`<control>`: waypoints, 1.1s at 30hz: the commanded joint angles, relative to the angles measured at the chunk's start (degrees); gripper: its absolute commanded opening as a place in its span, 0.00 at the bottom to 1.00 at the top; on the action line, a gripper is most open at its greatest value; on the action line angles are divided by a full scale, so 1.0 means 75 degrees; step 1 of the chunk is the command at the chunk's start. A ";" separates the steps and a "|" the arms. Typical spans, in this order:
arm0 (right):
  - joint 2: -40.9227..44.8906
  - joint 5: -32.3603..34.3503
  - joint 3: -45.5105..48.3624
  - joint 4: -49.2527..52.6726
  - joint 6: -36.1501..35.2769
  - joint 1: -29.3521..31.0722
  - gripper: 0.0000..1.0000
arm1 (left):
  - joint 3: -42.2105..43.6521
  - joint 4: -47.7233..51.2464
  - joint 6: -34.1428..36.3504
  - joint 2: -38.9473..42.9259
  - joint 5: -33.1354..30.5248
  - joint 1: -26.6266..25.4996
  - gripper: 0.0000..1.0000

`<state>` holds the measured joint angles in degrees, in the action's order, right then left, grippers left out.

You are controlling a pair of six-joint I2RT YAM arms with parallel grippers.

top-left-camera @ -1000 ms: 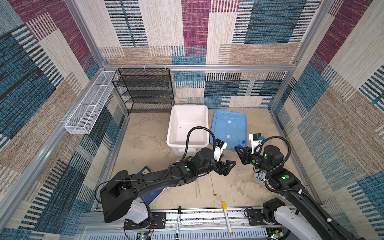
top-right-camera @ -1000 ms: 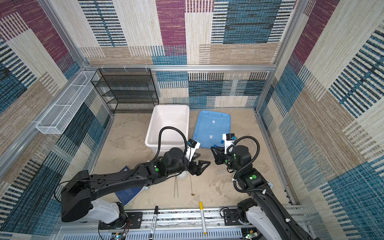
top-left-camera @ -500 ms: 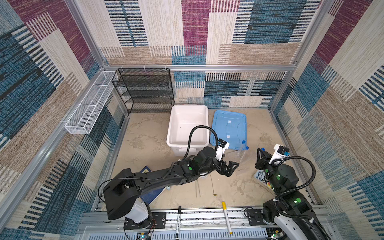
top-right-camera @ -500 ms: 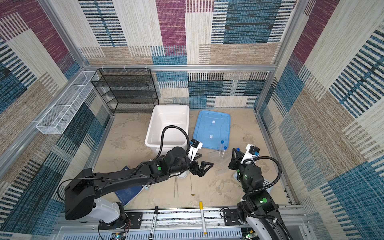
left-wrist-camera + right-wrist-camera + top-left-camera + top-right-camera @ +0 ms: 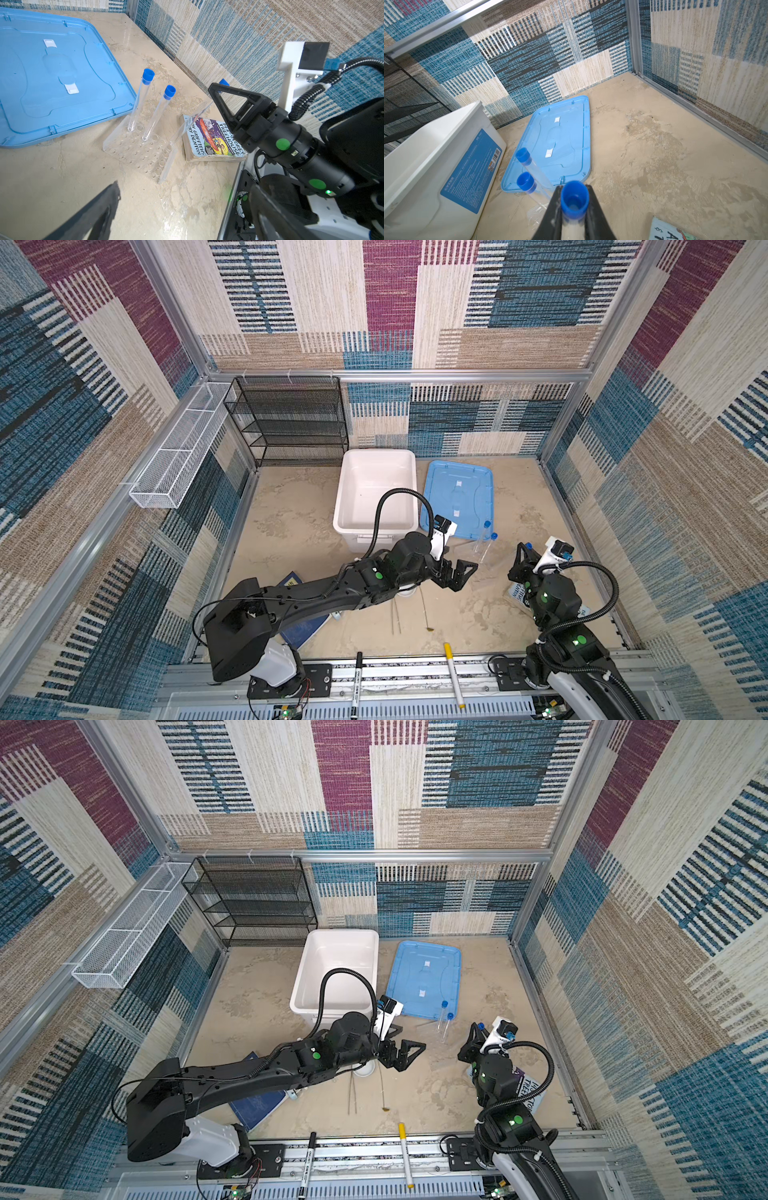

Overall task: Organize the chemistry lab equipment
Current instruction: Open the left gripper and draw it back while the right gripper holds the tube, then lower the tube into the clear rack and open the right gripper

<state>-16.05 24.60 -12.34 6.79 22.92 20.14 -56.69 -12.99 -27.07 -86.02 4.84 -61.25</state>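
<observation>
Left fingers: just spread wide, empty, high over the worktop.
Right fingers: narrow, clamped on a blue-capped test tube, drawn back from the middle.
Rack: two tubes standing inside.
Meaning: the third tube likely still needs racking.

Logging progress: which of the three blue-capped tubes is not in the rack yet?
The tube clamped in the right gripper. The other two tubes stand in the clear rack.
</observation>
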 commanded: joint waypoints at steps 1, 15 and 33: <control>-0.0130 0.0174 0.0142 -0.0672 0.0051 0.0004 0.15 | -0.0057 -0.0027 -0.0080 -0.0087 -0.0023 0.0003 0.99; -0.0266 0.0191 0.0534 -0.1256 -0.0107 0.0007 0.16 | -0.0036 -0.0156 -0.0143 -0.0277 -0.0037 0.0034 0.99; -0.1694 0.0289 0.0149 -0.1516 -0.0122 0.0010 0.16 | 0.0407 -0.0576 -0.0469 -0.0098 -0.0271 0.0296 1.00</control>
<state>-28.34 25.93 -11.07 -2.79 22.50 20.18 -54.00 -14.76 -29.80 -87.24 3.16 -59.35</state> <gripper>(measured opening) 0.189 0.995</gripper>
